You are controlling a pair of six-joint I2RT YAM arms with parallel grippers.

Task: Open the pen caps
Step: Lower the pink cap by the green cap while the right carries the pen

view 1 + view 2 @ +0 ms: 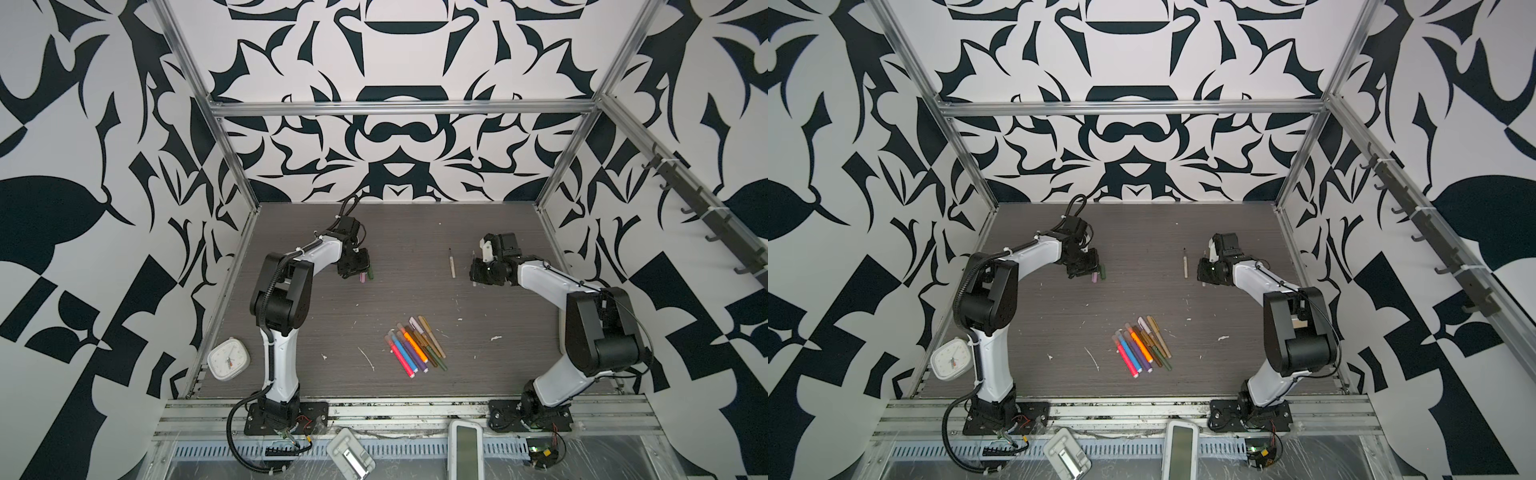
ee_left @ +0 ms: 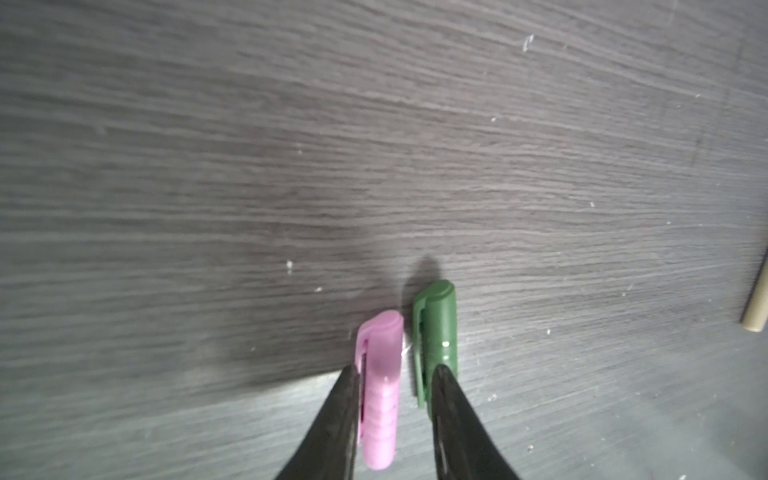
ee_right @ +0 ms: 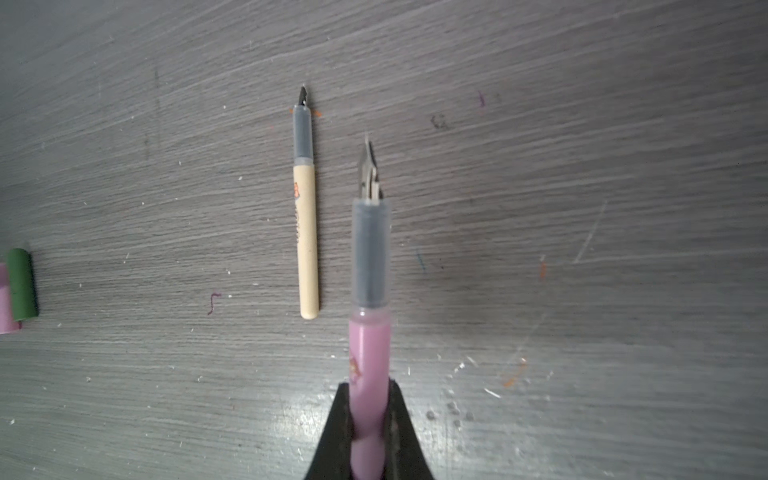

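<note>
At the left gripper (image 2: 395,369), jaws parted: pink cap (image 2: 380,386) lying on the table (image 2: 208,208) between them, touching one jaw and clear of the other, so loose rather than gripped. Just beside it, at lower middle of the left wrist view, a green cap (image 2: 436,328), parallel, its near end under the other jaw.

At the right gripper (image 3: 369,384), jaws clamped on a pink pen (image 3: 370,332), uncapped, nib pointing toward the upper middle of the right wrist view. To its left there, flat on the table, a tan pen (image 3: 306,232), also uncapped, long axis nearly parallel, near but not touching.

Probably next: laying the pink pen down alongside the tan one on that same heading.

In both top views, at lower centre, a bunch of pens (image 1: 415,349), apparently capped, slanting upper left to lower right, between the arms and about as near to either.
</note>
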